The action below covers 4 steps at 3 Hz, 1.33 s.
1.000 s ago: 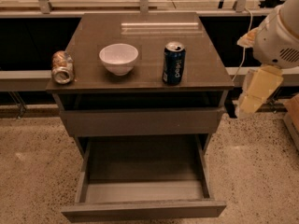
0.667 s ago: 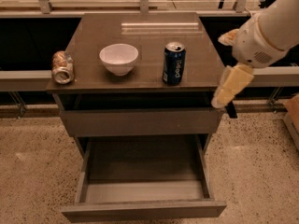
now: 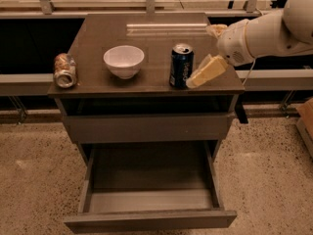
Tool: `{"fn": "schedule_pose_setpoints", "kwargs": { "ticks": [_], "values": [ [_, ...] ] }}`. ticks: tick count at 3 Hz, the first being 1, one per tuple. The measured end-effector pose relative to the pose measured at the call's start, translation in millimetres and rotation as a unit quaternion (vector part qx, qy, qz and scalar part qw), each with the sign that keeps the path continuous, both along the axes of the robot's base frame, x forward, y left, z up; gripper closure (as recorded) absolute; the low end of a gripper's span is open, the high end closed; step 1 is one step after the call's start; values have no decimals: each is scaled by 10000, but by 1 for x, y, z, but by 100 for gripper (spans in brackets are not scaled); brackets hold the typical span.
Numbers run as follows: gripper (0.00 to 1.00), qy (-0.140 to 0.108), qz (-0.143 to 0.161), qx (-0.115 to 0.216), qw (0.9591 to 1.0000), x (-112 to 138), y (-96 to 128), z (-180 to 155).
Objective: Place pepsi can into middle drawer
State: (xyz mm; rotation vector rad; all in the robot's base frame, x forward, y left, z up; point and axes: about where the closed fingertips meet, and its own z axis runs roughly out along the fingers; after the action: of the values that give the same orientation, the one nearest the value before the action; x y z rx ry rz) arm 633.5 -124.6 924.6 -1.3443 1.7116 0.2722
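Observation:
The pepsi can point(image 3: 181, 65), dark blue with a silver lid, stands upright on the cabinet top point(image 3: 98, 33), right of centre near the front edge. My gripper point(image 3: 204, 72), tan-coloured on a white arm, reaches in from the right and sits just right of the can at its lower half, very close to it. The middle drawer point(image 3: 151, 220) is pulled out below, and its grey inner floor point(image 3: 149, 182) holds nothing.
A white bowl point(image 3: 123, 60) stands left of the can. A dented brownish-tan can point(image 3: 64, 70) lies at the top's left edge. A shut plain front panel point(image 3: 146, 126) sits above the open drawer. A speckled floor surrounds the cabinet, and a rail runs behind it.
My arm has swung left from beside the cabinet's right side, so the gripper is now over the top's right front, next to the pepsi can. Nothing else moved.

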Motion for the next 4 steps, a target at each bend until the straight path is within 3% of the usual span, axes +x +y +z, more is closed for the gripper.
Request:
{"fn": "schedule_pose_setpoints", "kwargs": {
  "ticks": [1,2,3,4],
  "values": [
    [0,37,-125,827,9965,25,9,-4],
    [0,505,-352,1158,9914,41,19,-17],
    [16,775,-535,1319,9868,43,20,-20],
    [39,768,-502,1308,9872,43,22,-21]
  ]
}}
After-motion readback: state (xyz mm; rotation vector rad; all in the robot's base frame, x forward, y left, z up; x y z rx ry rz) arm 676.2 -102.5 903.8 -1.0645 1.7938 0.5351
